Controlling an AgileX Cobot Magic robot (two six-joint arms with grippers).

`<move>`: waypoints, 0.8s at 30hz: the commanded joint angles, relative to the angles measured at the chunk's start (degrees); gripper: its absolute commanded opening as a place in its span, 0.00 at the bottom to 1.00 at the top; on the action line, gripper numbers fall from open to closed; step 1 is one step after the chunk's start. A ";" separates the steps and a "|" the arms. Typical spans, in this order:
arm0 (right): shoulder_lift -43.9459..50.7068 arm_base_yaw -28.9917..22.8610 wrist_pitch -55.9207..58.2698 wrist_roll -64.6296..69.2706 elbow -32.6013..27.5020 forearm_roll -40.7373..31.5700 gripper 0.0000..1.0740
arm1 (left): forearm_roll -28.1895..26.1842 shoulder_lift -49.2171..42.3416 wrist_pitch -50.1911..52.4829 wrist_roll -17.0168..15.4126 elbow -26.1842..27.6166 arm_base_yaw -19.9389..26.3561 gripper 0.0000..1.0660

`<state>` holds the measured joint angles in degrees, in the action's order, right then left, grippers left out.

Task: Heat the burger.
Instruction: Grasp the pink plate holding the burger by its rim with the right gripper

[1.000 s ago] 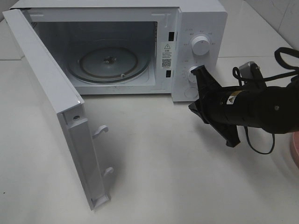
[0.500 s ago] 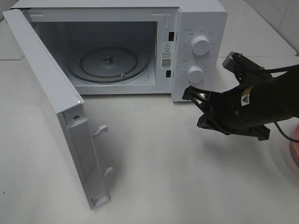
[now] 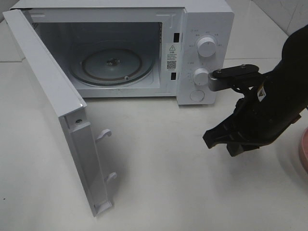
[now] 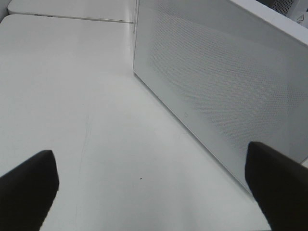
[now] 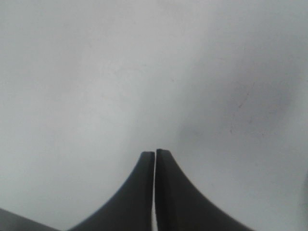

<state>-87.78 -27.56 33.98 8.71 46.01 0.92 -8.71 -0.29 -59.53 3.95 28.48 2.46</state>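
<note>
Microwave door (image 3: pixel 53 96) hangs wide open on the left with the left tool (image 4: pixel 149 156) spread wide just outside it, right tool (image 3: pixel 211 138) pinched shut on nothing over the counter (image 3: pixel 159 159) near the dials (image 3: pixel 207 47), pink plate (image 3: pixel 304 154) peeking in far right, burger's spot I can't tell.

- One white microwave (image 3: pixel 207 19), top of frame, with one open door (image 3: pixel 43 82)
- One glass turntable (image 3: pixel 111 66)
- Two dials (image 3: pixel 206 47) (image 3: pixel 201 76)
- One round button (image 3: pixel 196 96)
- Two door hooks (image 3: pixel 103 135) (image 3: pixel 110 176)
- One pink plate (image 3: pixel 304 154), right edge
- Two grippers: right gripper (image 3: pixel 208 139), left gripper (image 4: pixel 154 180)
</note>
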 commanded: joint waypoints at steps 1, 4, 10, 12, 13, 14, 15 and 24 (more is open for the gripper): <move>0.40 1.72 5.73 -5.50 1.03 0.00 0.06 | -0.29 -1.15 0.23 -0.23 -0.11 0.00 0.92; 0.40 4.76 8.42 -6.36 1.03 0.23 0.09 | -0.29 -1.15 0.23 -0.23 -0.11 0.00 0.92; 0.40 11.80 13.18 -10.08 1.03 0.40 0.32 | -0.29 -1.15 0.23 -0.23 -0.11 0.00 0.92; 0.40 13.87 14.09 -11.92 1.03 0.46 0.44 | -0.29 -1.15 0.23 -0.23 -0.11 0.00 0.92; 0.40 14.95 14.32 -12.66 1.03 0.52 0.51 | -0.29 -1.15 0.23 -0.23 -0.11 0.00 0.92; 0.40 14.95 14.32 -12.66 1.03 0.52 0.51 | -0.29 -1.15 0.23 -0.23 -0.11 0.00 0.92; 0.40 16.79 14.50 -13.87 1.03 0.69 0.64 | -0.29 -1.15 0.23 -0.23 -0.11 0.00 0.92; 0.40 25.44 13.69 -14.27 1.03 1.55 0.85 | -0.29 -1.15 0.23 -0.23 -0.11 0.00 0.92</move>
<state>-87.78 -2.75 47.33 -4.70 46.64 1.83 -8.71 -0.29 -59.53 3.95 28.48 2.46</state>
